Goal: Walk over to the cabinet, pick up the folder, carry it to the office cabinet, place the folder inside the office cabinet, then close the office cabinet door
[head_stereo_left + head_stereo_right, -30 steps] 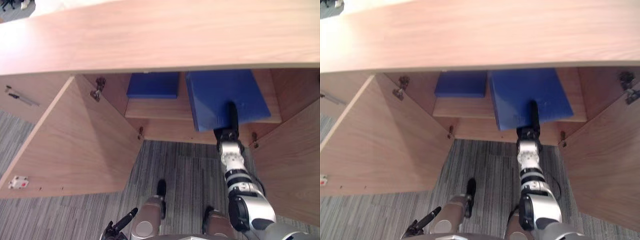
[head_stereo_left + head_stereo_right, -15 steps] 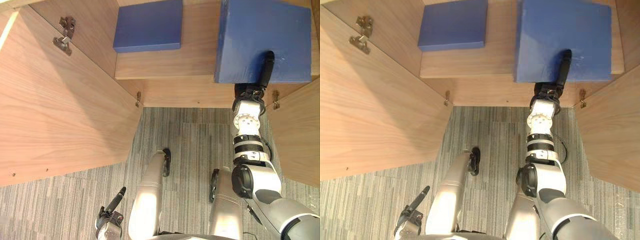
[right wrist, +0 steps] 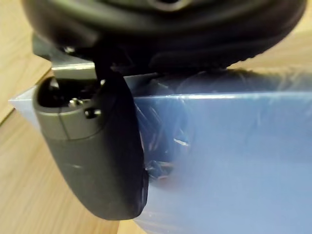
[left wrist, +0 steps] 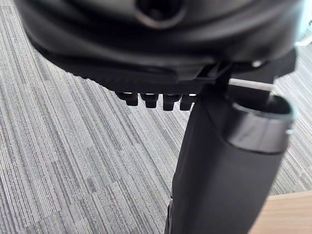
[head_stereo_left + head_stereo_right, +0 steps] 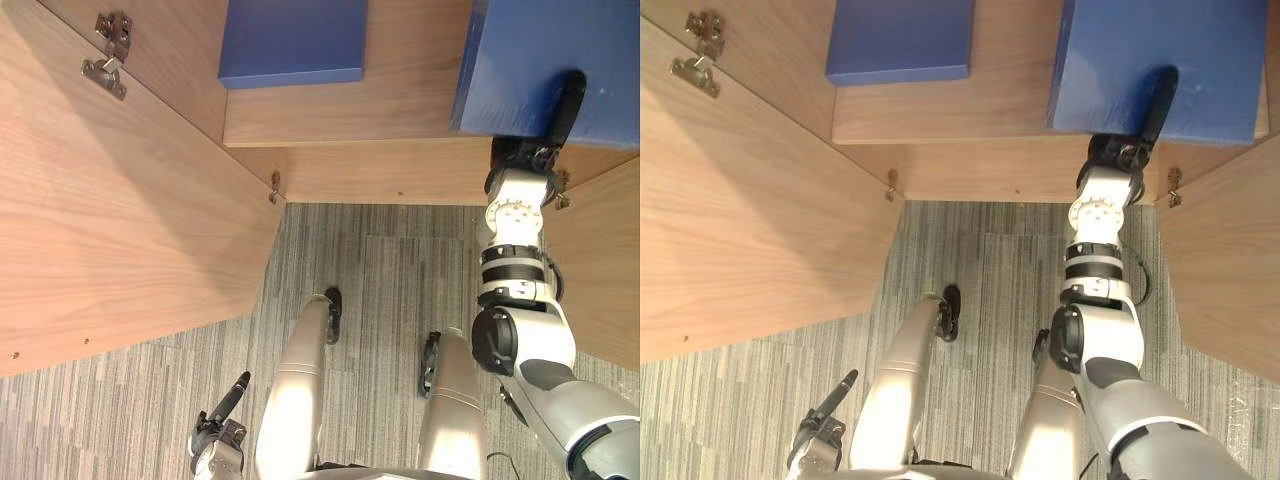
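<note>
- Left eye view: looking down into open office cabinet (image 5: pixel 400 175), left door (image 5: pixel 120 220) and right door (image 5: pixel 600 280) swung out over striped carpet (image 5: pixel 400 270). Gripping folder (image 5: pixel 520 60) with right hand (image 5: pixel 548 130) at shelf (image 5: pixel 400 100) front, thumb laid across blue top face, other fingers hidden beneath. Second blue folder (image 5: pixel 292 40) flat on shelf, well apart to the left.
- Right eye view: same layout. Left hand (image 5: pixel 820 432) low beside the carpet, holding nothing.
- Left wrist view: fingers (image 4: pixel 148 100) relaxed and thumb standing clear, with carpet and a corner of wood past them.
- Right wrist view: thumb pressed on folder's glossy blue cover near its corner, with wood of shelf past the edge.
</note>
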Controlling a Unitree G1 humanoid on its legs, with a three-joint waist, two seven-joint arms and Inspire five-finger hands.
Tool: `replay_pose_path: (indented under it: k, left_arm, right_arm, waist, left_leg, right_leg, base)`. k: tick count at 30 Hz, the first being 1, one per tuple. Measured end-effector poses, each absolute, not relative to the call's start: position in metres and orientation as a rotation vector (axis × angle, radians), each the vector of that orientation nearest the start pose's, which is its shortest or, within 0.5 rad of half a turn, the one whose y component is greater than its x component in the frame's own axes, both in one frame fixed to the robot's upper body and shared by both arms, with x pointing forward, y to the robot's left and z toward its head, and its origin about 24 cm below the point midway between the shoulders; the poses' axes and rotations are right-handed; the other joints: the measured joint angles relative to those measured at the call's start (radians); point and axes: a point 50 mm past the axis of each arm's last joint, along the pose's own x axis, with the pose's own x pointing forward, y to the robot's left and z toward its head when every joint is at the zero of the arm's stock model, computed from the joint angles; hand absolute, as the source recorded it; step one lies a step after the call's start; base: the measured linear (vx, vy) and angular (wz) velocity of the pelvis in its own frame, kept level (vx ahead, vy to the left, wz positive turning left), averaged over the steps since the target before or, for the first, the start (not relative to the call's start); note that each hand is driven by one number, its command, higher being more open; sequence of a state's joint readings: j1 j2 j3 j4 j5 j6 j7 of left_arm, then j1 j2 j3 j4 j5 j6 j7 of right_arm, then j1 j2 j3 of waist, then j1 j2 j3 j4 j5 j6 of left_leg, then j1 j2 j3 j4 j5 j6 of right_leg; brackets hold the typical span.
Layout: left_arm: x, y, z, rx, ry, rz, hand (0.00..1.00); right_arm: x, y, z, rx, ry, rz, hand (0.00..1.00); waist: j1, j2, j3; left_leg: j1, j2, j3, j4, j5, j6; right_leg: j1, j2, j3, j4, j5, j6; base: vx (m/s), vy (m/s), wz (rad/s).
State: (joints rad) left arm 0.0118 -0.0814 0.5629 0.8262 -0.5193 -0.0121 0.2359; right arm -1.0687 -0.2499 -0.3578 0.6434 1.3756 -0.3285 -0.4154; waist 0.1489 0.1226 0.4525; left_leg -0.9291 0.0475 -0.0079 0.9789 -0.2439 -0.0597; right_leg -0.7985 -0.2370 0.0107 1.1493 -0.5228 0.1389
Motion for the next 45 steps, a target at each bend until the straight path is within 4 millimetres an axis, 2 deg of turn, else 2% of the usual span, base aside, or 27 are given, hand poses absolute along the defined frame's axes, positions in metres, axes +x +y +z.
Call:
replay_pose_path:
  k: [2, 3, 6, 12, 19, 25, 28, 31, 33, 34, 35, 37, 41, 45]
  left_arm:
    - [0.131, 0.215, -0.138, -0.709, 0.778, 0.938, 1.0]
    - [0.131, 0.215, -0.138, -0.712, 0.776, 0.94, 1.0]
    - [0.131, 0.215, -0.138, -0.72, 0.776, 0.946, 1.0]
    - [0.13, 0.215, -0.138, -0.719, 0.78, 0.953, 1.0]
    - [0.132, 0.217, -0.136, -0.733, 0.765, 0.966, 1.0]
    - [0.132, 0.217, -0.136, -0.733, 0.764, 0.966, 1.0]
    - [0.132, 0.217, -0.136, -0.733, 0.764, 0.967, 1.0]
    - [0.132, 0.217, -0.136, -0.732, 0.764, 0.966, 1.0]
    - [0.132, 0.217, -0.136, -0.732, 0.764, 0.966, 1.0]
    - [0.132, 0.217, -0.136, -0.731, 0.764, 0.966, 1.0]
    - [0.132, 0.217, -0.136, -0.731, 0.763, 0.966, 1.0]
    - [0.133, 0.218, -0.135, -0.729, 0.756, 0.963, 1.0]
    - [0.137, 0.22, -0.132, -0.723, 0.732, 0.96, 1.0]
    - [0.138, 0.221, -0.131, -0.708, 0.723, 0.948, 1.0]
  right_arm:
    - [0.39, -0.239, 0.263, 1.53, -0.48, -0.355, 0.0]
    - [0.389, -0.24, 0.269, 1.526, -0.49, -0.349, 1.0]
    - [0.387, -0.248, 0.294, 1.515, -0.53, -0.332, 1.0]
    - [0.386, -0.255, 0.313, 1.477, -0.552, -0.335, 1.0]
    - [0.389, -0.25, 0.326, 1.387, -0.524, -0.307, 1.0]
    - [0.394, -0.241, 0.326, 1.335, -0.483, -0.298, 1.0]
    - [0.399, -0.235, 0.321, 1.254, -0.438, -0.303, 1.0]
    - [0.404, -0.232, 0.316, 1.013, -0.387, -0.33, 1.0]
    - [0.406, -0.235, 0.316, 0.698, -0.352, -0.354, 1.0]
    - [0.407, -0.237, 0.318, 0.463, -0.327, -0.379, 1.0]
    - [0.407, -0.24, 0.319, 0.365, -0.317, -0.389, 1.0]
    - [0.406, -0.244, 0.326, -0.091, -0.285, -0.44, 1.0]
    - [0.403, -0.244, 0.339, -0.474, -0.296, -0.497, 1.0]
    - [0.399, -0.249, 0.347, -0.754, -0.313, -0.534, 1.0]
  waist:
    - [0.003, 0.0, 0.0]
    - [0.004, 0.0, 0.0]
    - [0.009, -0.002, 0.011]
    - [0.017, -0.004, 0.026]
    - [0.018, -0.004, 0.034]
    - [0.018, -0.003, 0.034]
    - [0.019, -0.003, 0.034]
    - [0.018, -0.003, 0.034]
    - [0.012, -0.003, 0.034]
    - [0.01, -0.003, 0.034]
    - [0.009, -0.003, 0.034]
    - [0.006, -0.004, 0.035]
    - [0.006, -0.009, 0.038]
    - [0.006, -0.013, 0.04]
  left_leg:
    - [-0.014, -0.01, -0.009, 0.0, 0.006, 0.001]
    - [-0.019, -0.012, -0.011, 0.0, 0.008, 0.001]
    - [-0.045, -0.022, -0.02, 0.002, 0.017, 0.002]
    - [-0.087, -0.029, -0.03, 0.01, 0.026, 0.001]
    - [-0.112, -0.03, -0.036, 0.031, 0.025, -0.001]
    - [-0.12, -0.03, -0.042, 0.037, 0.025, -0.003]
    - [-0.121, -0.03, -0.044, 0.036, 0.026, -0.004]
    - [-0.125, -0.03, -0.049, 0.035, 0.027, -0.007]
    - [-0.132, -0.03, -0.055, 0.035, 0.029, -0.009]
    - [-0.134, -0.03, -0.055, 0.034, 0.03, -0.009]
    - [-0.135, -0.03, -0.055, 0.033, 0.031, -0.009]
    - [-0.137, -0.029, -0.055, 0.023, 0.035, -0.009]
    - [-0.148, -0.02, -0.056, -0.007, 0.05, -0.013]
    - [-0.153, -0.021, -0.059, -0.028, 0.059, -0.014]
  right_leg:
    - [-0.006, -0.008, -0.011, 0.003, -0.003, 0.001]
    - [-0.009, -0.009, -0.013, 0.003, -0.003, 0.001]
    - [-0.029, -0.018, -0.021, 0.012, -0.003, 0.001]
    - [-0.067, -0.023, -0.028, 0.029, -0.005, -0.001]
    - [-0.092, -0.023, -0.029, 0.057, -0.016, -0.003]
    - [-0.097, -0.023, -0.033, 0.064, -0.019, -0.005]
    - [-0.097, -0.023, -0.035, 0.065, -0.02, -0.007]
    - [-0.098, -0.022, -0.039, 0.064, -0.021, -0.008]
    - [-0.1, -0.02, -0.045, 0.061, -0.02, -0.008]
    - [-0.103, -0.02, -0.046, 0.06, -0.02, -0.008]
    - [-0.104, -0.02, -0.046, 0.06, -0.02, -0.008]
    - [-0.108, -0.018, -0.047, 0.053, -0.018, -0.009]
    - [-0.125, -0.007, -0.054, 0.026, -0.002, -0.012]
    - [-0.13, -0.007, -0.061, 0.01, 0.004, -0.008]
  base:
    - [-0.01, 0.004, 0.19]
    - [-0.02, 0.01, 0.14]
    - [-0.02, 0.01, 0.12]
    - [-0.01, 0.003, 0.06]
    - [0.0, -0.003, 0.01]
    - [0.0, 0.0, 0.0]
    - [0.0, 0.0, 0.0]
    - [0.0, 0.001, 0.01]
    - [0.0, 0.0, 0.0]
    - [0.0, 0.0, 0.0]
    - [0.0, 0.0, 0.0]
    - [0.0, 0.0, 0.0]
    - [0.0, 0.001, -0.03]
    - [0.0, 0.0, 0.0]
